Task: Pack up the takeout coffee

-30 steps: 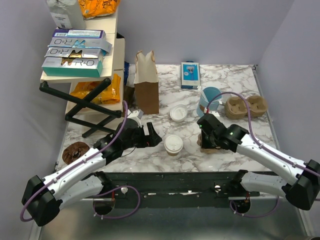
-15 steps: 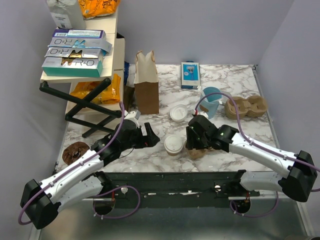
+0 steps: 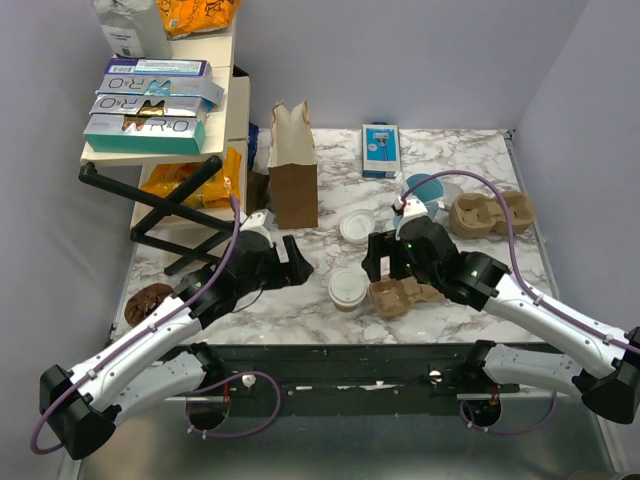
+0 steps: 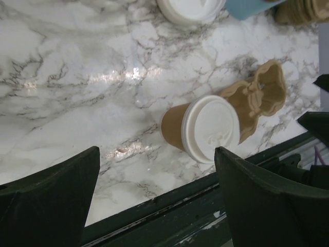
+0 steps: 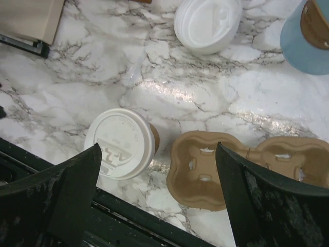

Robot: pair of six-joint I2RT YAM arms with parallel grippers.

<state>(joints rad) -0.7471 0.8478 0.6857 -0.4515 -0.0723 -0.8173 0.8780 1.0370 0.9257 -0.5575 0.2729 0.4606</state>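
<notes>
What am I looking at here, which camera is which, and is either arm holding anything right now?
These are two robot arms bolted at the table's near edge. The wide picture comes from a fixed camera above and behind them: left arm on the left, right arm on the right. The other two pictures come from a camera on each wrist, looking down past that arm's dark jaws. On the marble table stand the lidded coffee cup, a pulp cup carrier beside it, a second carrier, a blue mug, a white lid and a paper bag. Both pairs of jaws stand open; nothing is held.
</notes>
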